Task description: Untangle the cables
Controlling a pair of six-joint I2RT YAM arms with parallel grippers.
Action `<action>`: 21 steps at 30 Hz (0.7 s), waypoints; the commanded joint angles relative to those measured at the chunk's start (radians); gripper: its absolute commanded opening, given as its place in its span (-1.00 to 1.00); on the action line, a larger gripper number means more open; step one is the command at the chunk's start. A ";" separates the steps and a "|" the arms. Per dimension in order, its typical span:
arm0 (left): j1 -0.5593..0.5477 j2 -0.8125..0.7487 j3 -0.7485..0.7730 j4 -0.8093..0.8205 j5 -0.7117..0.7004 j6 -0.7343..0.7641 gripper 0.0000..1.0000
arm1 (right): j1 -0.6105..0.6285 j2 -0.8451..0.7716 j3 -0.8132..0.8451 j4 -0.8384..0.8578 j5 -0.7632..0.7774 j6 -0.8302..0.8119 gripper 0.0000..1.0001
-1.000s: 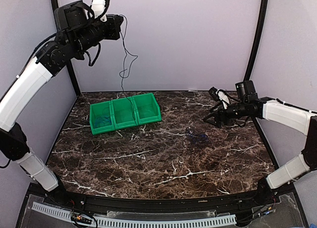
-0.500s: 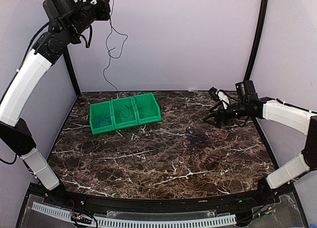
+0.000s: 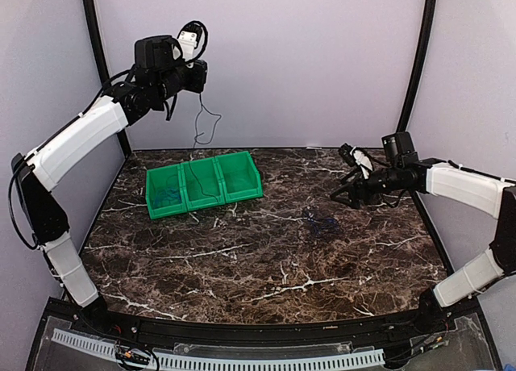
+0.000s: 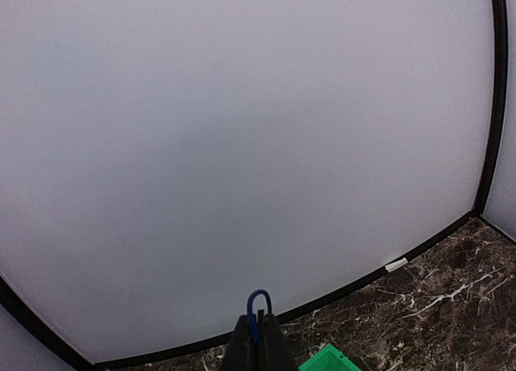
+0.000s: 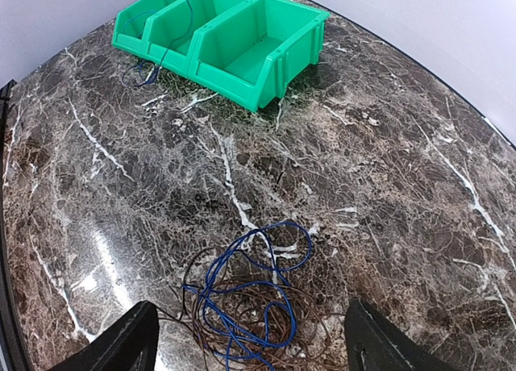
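Note:
My left gripper (image 3: 198,74) is high over the back left of the table and shut on a thin blue cable (image 4: 257,305), whose loop sticks out above its fingertips (image 4: 260,321). The cable (image 3: 198,125) hangs down into the middle compartment of the green bin (image 3: 205,204). A tangled bunch of blue and dark brownish cables (image 5: 251,302) lies on the marble, also seen from above as a small tangle (image 3: 320,222). My right gripper (image 3: 343,196) hovers just right of that tangle, open, with its jaws on either side of it in the right wrist view and nothing held.
The green three-compartment bin (image 5: 270,79) stands at the back left; its left compartment holds some blue cable (image 3: 167,196). A strand trails on the table by the bin's left end (image 5: 141,71). Black frame posts stand at the back corners.
My left arm has swung from the far upper left down and to the right, lowering the hanging cable toward the bin. The right arm and the tangle have not moved.

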 commanded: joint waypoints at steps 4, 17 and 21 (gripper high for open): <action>0.019 0.001 0.021 0.058 0.012 -0.009 -1.00 | -0.004 0.016 -0.010 0.007 0.003 -0.017 0.62; 0.020 0.043 0.398 0.077 0.140 -0.100 -1.00 | -0.004 0.038 -0.008 0.003 0.009 -0.022 0.62; 0.020 0.029 0.412 0.103 0.146 -0.114 -1.00 | -0.004 0.052 -0.006 0.001 0.007 -0.024 0.62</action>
